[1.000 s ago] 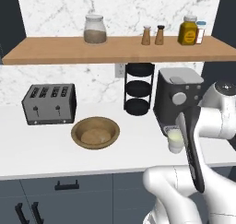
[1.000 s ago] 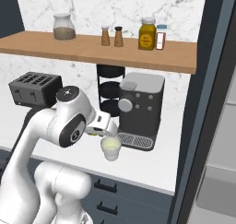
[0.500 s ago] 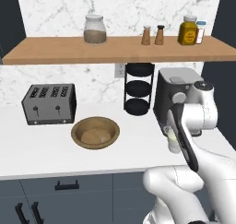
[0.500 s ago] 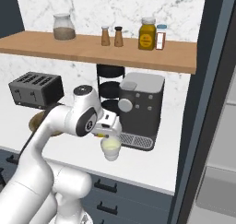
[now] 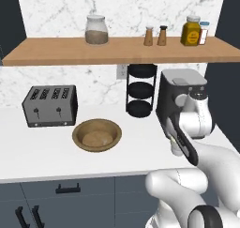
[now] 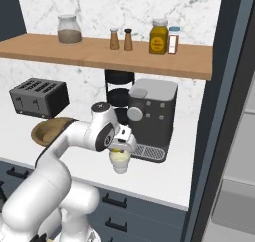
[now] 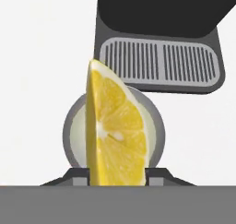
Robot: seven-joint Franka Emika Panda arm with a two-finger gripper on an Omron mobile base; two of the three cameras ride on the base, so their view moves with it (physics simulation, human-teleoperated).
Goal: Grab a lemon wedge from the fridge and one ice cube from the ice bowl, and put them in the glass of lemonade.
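Hand view: we have the gripper (image 7: 117,174) clamped on the lemon wedge (image 7: 116,133), pointed end up, cut face toward the camera. Directly behind the wedge sits the glass of lemonade (image 7: 154,131), its round rim showing on both sides of the wedge. Past the glass we see the coffee machine (image 7: 159,34) with its slotted drip tray (image 7: 159,64).

Right base view: gripper (image 6: 121,149) hangs just above the glass of lemonade (image 6: 120,162), which stands on the white counter (image 6: 164,179) just in front of the coffee machine's (image 6: 152,117) drip tray. Fridge (image 6: 226,136) edge runs down the right side of the picture. Ice bowl (image 6: 50,130) sits well apart on the left, partly behind our arm, with the toaster (image 6: 39,96) behind it.

Left base view: ice bowl (image 5: 97,135) is in front of the 4-slot toaster (image 5: 50,105); a black 3-tier rack (image 5: 141,89) stands between toaster and coffee machine (image 5: 180,100). Our arm covers most of the glass here. Wooden shelf (image 5: 117,50) carries 1 big jar (image 5: 96,30), 2 shakers (image 5: 155,35), an amber jar (image 5: 191,31) and a small red-and-white container (image 5: 204,32). We can't read any label or writing.
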